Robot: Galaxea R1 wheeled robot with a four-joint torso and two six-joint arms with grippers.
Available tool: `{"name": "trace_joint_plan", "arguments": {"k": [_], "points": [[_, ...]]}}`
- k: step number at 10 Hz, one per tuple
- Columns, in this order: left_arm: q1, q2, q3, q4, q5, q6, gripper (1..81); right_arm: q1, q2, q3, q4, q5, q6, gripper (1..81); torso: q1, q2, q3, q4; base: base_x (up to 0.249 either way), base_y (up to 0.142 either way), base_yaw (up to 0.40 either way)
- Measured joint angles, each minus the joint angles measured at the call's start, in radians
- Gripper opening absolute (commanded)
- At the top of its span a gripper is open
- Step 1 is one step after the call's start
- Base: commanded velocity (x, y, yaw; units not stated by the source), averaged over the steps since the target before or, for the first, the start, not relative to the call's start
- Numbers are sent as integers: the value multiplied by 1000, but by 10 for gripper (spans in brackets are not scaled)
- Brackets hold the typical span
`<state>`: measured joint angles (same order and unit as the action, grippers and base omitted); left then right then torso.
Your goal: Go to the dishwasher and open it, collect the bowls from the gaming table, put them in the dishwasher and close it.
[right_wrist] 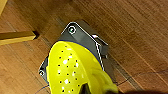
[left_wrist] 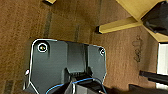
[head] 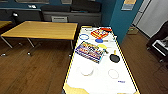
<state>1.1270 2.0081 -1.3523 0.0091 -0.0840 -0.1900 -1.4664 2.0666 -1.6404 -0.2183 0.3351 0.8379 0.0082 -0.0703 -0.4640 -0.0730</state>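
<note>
Here a perforated yellow bowl (right_wrist: 72, 67) hangs over plank floor (right_wrist: 140, 32); finger state on both arms unclear.

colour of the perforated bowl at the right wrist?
Bright yellow, dotted with small holes; the perforated bowl shows best in the right wrist view.

wooden table (head: 42, 30) left of colourful box (head: 90, 51); black paddle (head: 114, 58) nearby.

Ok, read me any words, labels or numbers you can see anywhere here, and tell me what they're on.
None can be read.
Colourful box on the white-topped table: print too blurred.
Red box: print too blurred.
Small blue mark on the table: too small.
Wall poster: blurred.
</note>
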Motion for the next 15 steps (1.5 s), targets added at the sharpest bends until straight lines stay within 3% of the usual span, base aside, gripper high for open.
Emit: {"name": "trace_joint_plan", "arguments": {"k": [2, 5, 7, 9, 10, 12, 15], "points": [[-162, -25, 89, -23, 11, -55, 811, -13, 69, -64, -13, 23, -7, 10, 0, 0, 0, 0, 0, 0, 0], [-400, -41, 104, -47, 111, -159, 811, -39, 179, -142, -41, 37, -26, 10, 0, 0, 0, 0, 0, 0, 0], [-539, -10, 103, -59, 185, -254, 811, -40, 187, -156, -49, 40, -28, 10, 0, 0, 0, 0, 0, 0, 0], [-646, 51, 71, -68, 258, -393, 811, -39, 203, -165, -49, 40, -29, 10, 0, 0, 0, 0, 0, 0, 0], [-679, 91, 50, -71, 275, -443, 811, -36, 218, -172, -51, 40, -29, 10, 0, 0, 0, 0, 0, 0, 0], [-707, 174, -53, -76, 324, -493, 811, -21, 223, -180, -52, 39, -29, 10, 0, 0, 0, 0, 0, 0, 0], [-749, 330, -205, -75, 384, -519, 811, -15, 224, -184, -52, 38, -29, 10, 0, 0, 0, 0, 0, 0, 0]]}}
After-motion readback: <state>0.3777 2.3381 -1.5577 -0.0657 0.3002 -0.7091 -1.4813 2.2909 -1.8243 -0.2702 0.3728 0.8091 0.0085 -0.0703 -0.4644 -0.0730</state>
